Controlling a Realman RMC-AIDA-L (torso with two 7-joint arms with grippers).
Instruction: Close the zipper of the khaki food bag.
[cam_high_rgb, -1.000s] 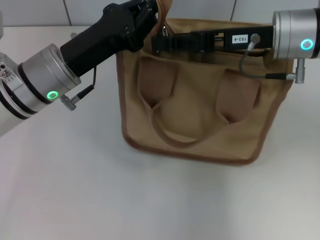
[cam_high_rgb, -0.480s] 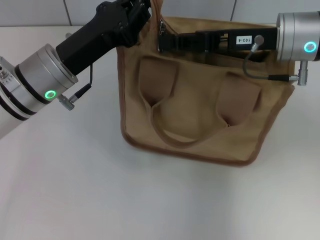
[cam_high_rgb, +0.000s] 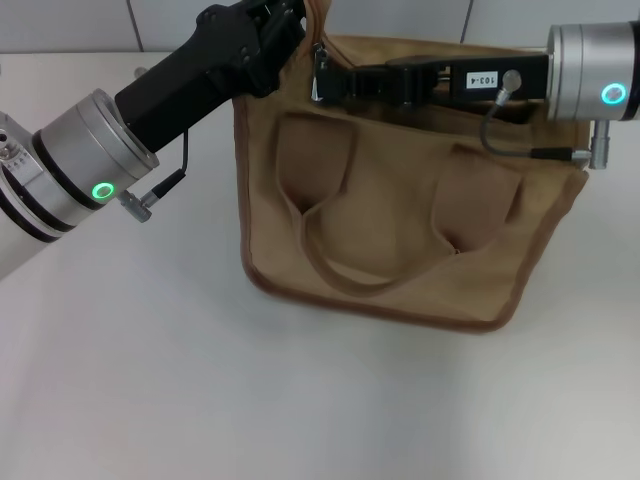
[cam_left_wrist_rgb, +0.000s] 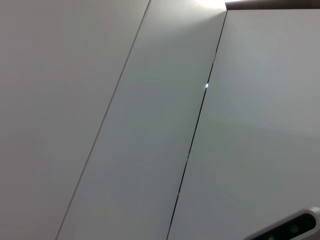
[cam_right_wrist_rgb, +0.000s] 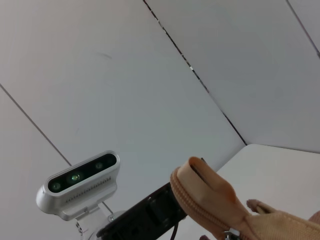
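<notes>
Zip job looks barely begun, pull's at the far-left end.
Right gripper (cam_high_rgb: 320, 82) by the zipper (cam_right_wrist_rgb: 200, 212) pull atop the khaki food bag (cam_high_rgb: 400, 220), left gripper (cam_high_rgb: 285, 15) at that corner; can't tell either's fingers.

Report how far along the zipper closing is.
Done: both arms are at the khaki food bag; the left tool is at its top left corner. In hand: the right tool has reached the left end of the zipper. Left: the bag's top is still open behind the right arm.
</notes>
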